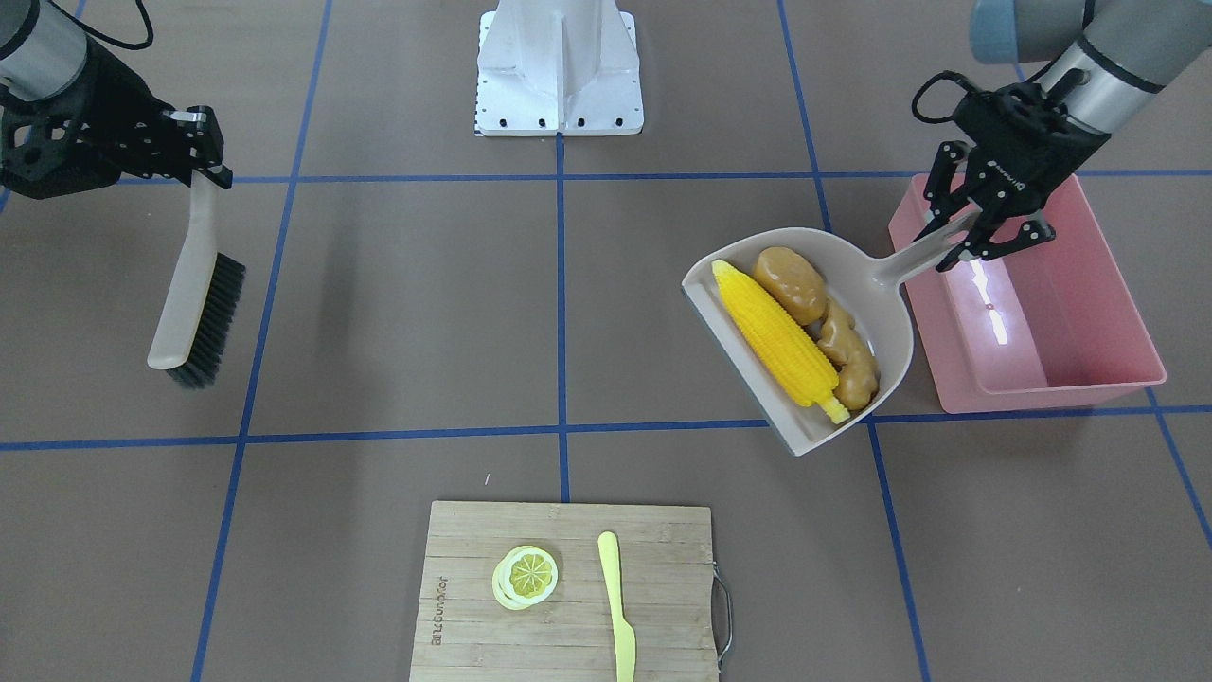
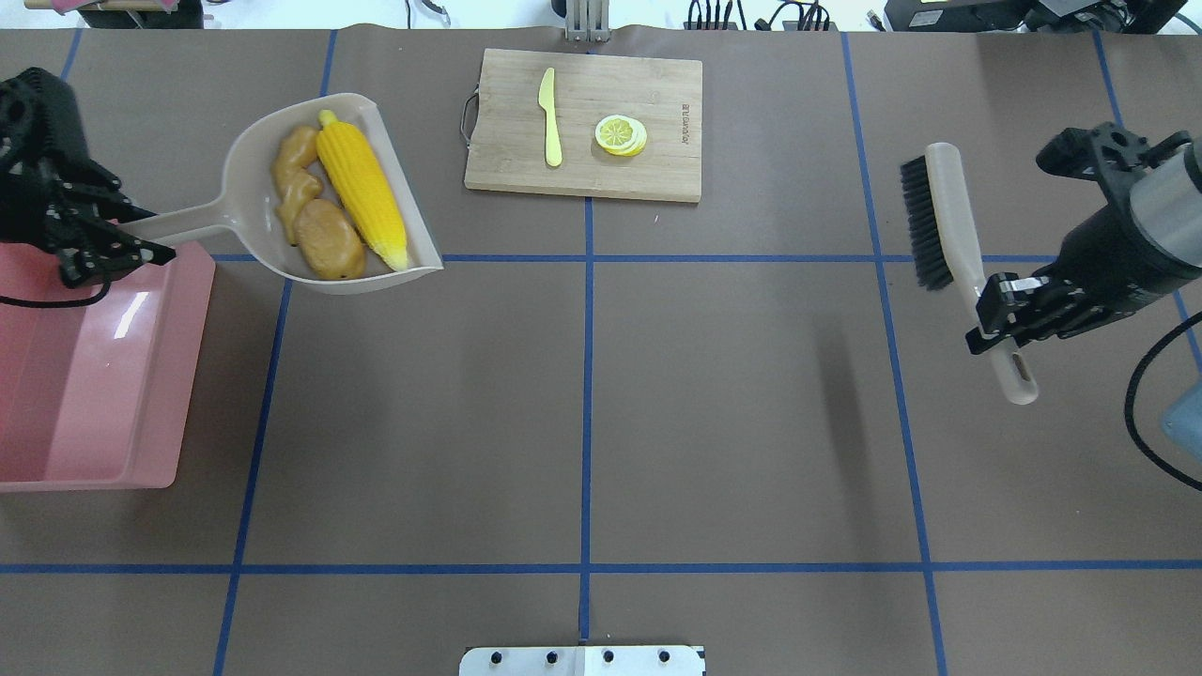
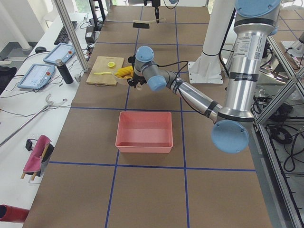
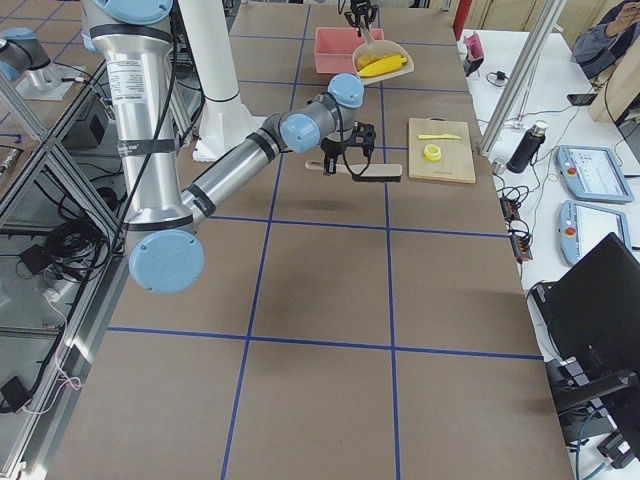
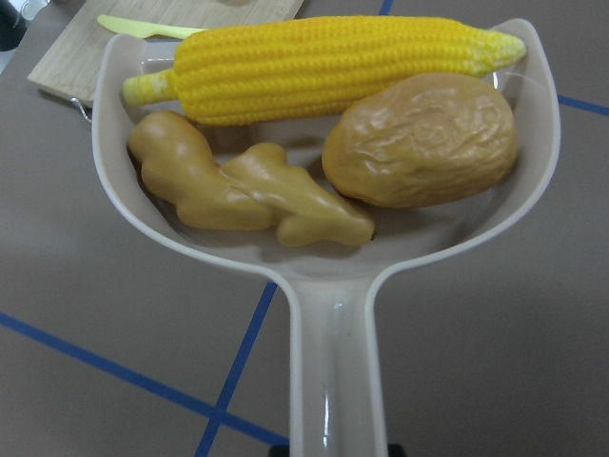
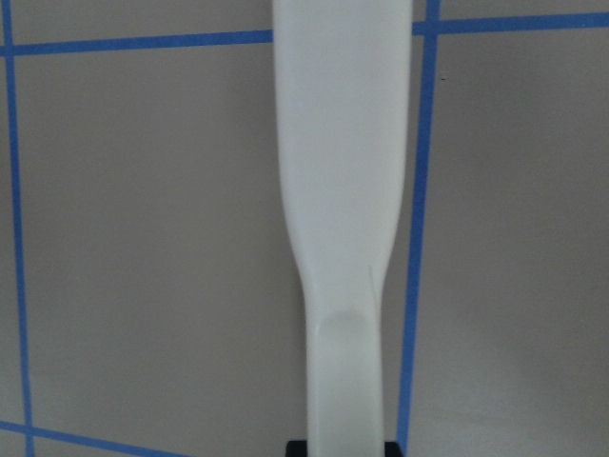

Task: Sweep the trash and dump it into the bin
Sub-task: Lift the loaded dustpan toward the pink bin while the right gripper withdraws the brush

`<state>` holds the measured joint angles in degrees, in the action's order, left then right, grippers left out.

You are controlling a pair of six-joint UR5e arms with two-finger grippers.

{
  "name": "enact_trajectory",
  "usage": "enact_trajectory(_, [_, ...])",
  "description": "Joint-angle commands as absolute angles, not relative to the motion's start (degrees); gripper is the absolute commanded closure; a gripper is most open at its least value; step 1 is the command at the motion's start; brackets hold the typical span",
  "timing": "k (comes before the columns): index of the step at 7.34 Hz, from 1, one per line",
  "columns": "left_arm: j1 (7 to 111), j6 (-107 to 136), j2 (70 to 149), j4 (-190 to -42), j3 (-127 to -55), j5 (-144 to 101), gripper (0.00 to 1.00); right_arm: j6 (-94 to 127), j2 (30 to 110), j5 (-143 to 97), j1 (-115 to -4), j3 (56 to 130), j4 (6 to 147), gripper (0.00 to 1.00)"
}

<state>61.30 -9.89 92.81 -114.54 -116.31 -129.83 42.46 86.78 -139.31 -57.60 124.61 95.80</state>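
Note:
My left gripper (image 1: 968,227) (image 2: 127,246) is shut on the handle of the beige dustpan (image 1: 885,313) (image 2: 249,150) (image 5: 333,314) and holds it lifted beside the pink bin (image 1: 1108,313) (image 2: 56,413) (image 3: 144,142). In the pan lie the yellow corn cob (image 1: 778,332) (image 2: 362,188) (image 5: 324,67), the orange-brown potato (image 1: 791,282) (image 2: 329,239) (image 5: 423,138) and the tan ginger root (image 1: 850,358) (image 2: 293,174) (image 5: 243,190). The bin holds no trash. My right gripper (image 1: 201,156) (image 2: 1009,314) is shut on the handle of a beige brush (image 1: 194,294) (image 2: 948,225) (image 6: 343,209) held above the table.
A wooden cutting board (image 1: 473,606) (image 2: 657,160) holds a lemon slice (image 1: 525,576) (image 2: 620,134) and a pale yellow knife (image 1: 617,606) (image 2: 549,117). The robot base (image 1: 559,71) stands at the table's edge. Blue tape lines cross the brown table.

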Motion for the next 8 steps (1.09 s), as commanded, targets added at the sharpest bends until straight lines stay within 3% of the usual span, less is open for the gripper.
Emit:
enact_trajectory(1, [64.8, -6.2, 85.8, -115.2, -120.5, -130.3, 1.0, 32.8, 93.9, -139.6, -61.3, 124.4, 95.8, 1.0])
enact_trajectory(5, [71.7, -6.2, 73.9, -126.0, -120.4, -137.0, 1.0, 23.2, 98.4, -139.6, -66.1, 120.3, 95.8, 1.0])
enact_trajectory(8, [78.5, -6.2, 64.8, -143.3, -115.0, -143.9, 1.0, 15.8, 101.6, -138.7, -68.2, 115.3, 95.5, 1.0])
